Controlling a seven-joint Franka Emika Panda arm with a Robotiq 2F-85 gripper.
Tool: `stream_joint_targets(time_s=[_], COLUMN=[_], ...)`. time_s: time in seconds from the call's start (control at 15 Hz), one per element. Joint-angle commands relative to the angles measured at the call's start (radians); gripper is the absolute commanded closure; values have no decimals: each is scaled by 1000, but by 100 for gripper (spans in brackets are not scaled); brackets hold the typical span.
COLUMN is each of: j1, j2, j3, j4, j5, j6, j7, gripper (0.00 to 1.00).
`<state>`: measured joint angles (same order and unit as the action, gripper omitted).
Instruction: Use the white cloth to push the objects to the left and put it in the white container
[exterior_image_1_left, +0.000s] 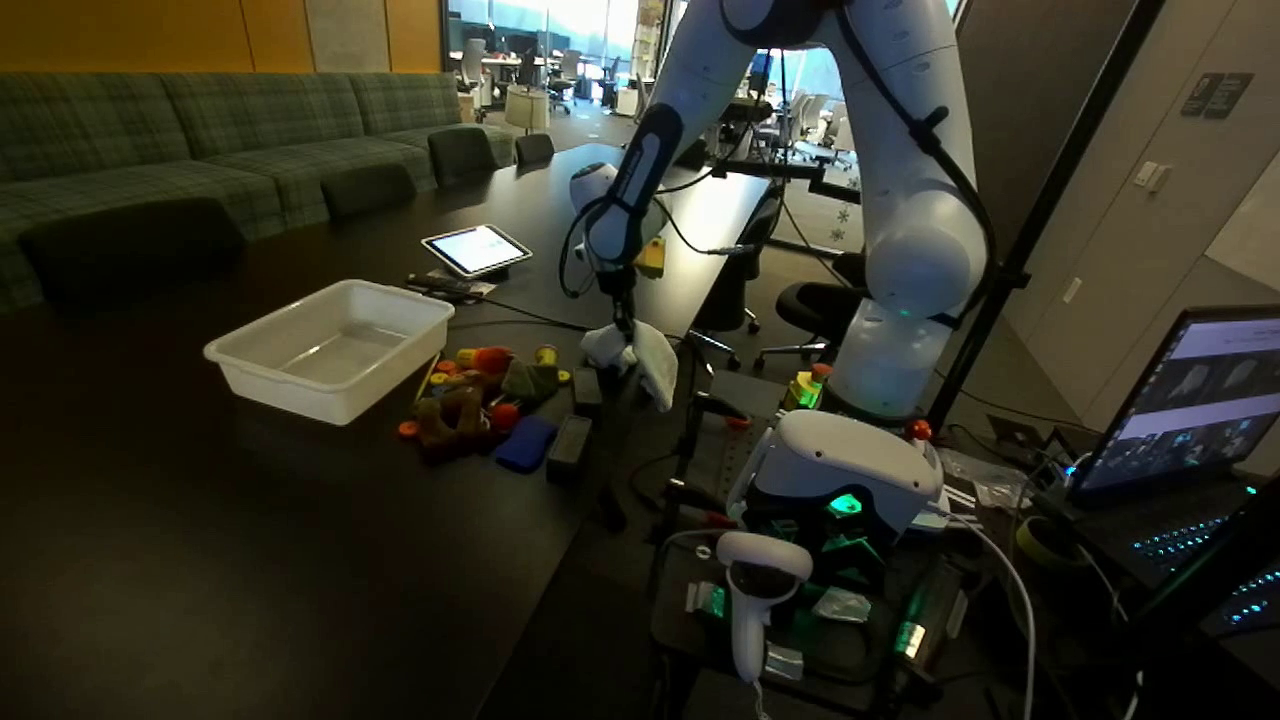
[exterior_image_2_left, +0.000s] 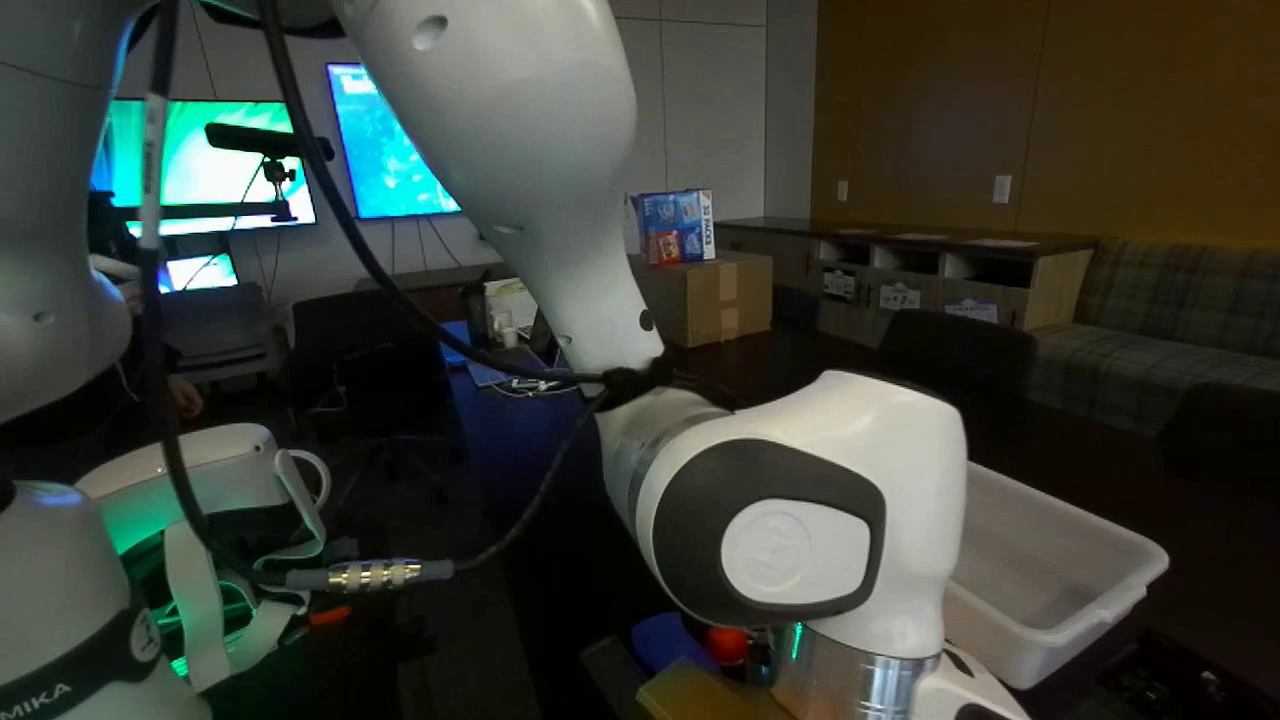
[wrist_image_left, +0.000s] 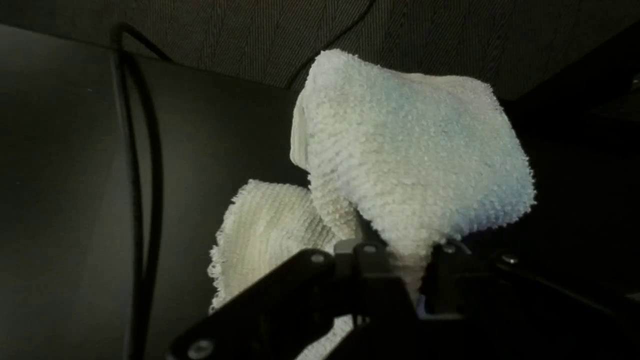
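The Robotiq gripper (wrist_image_left: 407, 265) pinches a white terry cloth (wrist_image_left: 417, 150), with flaps to either side of its jaws. Presumably light and limp, the cloth should tolerate firm squeezing, best at a bunched fold. Beside the gripper lie small toys (exterior_image_1_left: 500, 414); beyond them, a white plastic tub (exterior_image_1_left: 340, 350).

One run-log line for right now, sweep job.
gripper: shut on white cloth | toys: heaped on table beside white container | put-away: not yet done

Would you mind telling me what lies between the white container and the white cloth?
In an exterior view, the heap of multicoloured toys lies between the white container and the white cloth.
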<state>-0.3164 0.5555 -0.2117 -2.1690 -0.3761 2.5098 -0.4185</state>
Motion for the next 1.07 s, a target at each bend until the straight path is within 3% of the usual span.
stream_joint_targets(time_s=[0.0, 0.27, 0.47, 1.0], j1=[31, 90, 169, 395], j2=[31, 65, 98, 197], j3=[21, 58, 77, 165], j4=[-28, -57, -70, 62], j5=[-23, -43, -35, 126], j6=[19, 1, -11, 8], j7=[-15, -19, 60, 483], gripper=[93, 93, 93, 93])
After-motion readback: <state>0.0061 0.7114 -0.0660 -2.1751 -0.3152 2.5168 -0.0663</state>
